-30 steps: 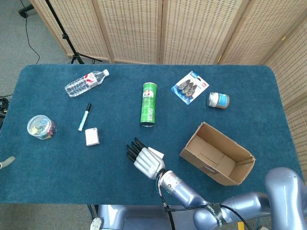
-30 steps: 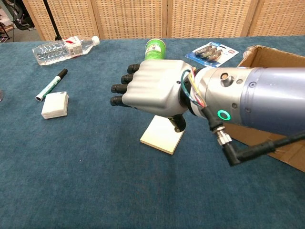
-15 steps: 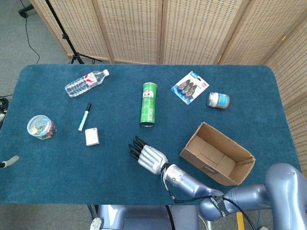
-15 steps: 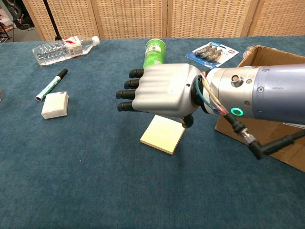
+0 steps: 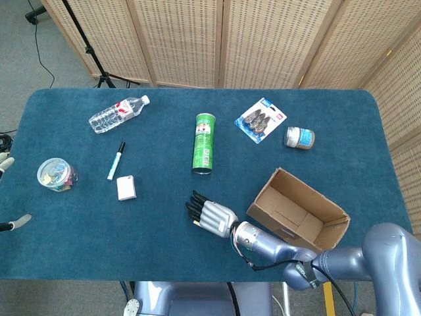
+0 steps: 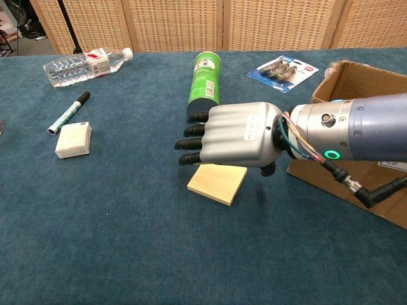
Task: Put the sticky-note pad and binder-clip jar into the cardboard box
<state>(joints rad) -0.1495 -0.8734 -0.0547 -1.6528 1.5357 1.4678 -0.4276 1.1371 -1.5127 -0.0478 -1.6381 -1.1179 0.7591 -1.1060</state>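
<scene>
Chest view shows the sticky-note pad, a thin pale-yellow paper square, flat on the blue felt desk directly beneath the right hand, whose fingers stretch out, holding nothing. The cardboard box sits just right. The binder-clip jar, clear plastic, stands far left, nearer the left hand, too little visible to judge.

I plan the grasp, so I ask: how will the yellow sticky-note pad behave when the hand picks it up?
The sticky-note pad lies flat and thin on the table, so fingers probably get little edge. It looks light; it may slide on the cloth when pushed.
</scene>
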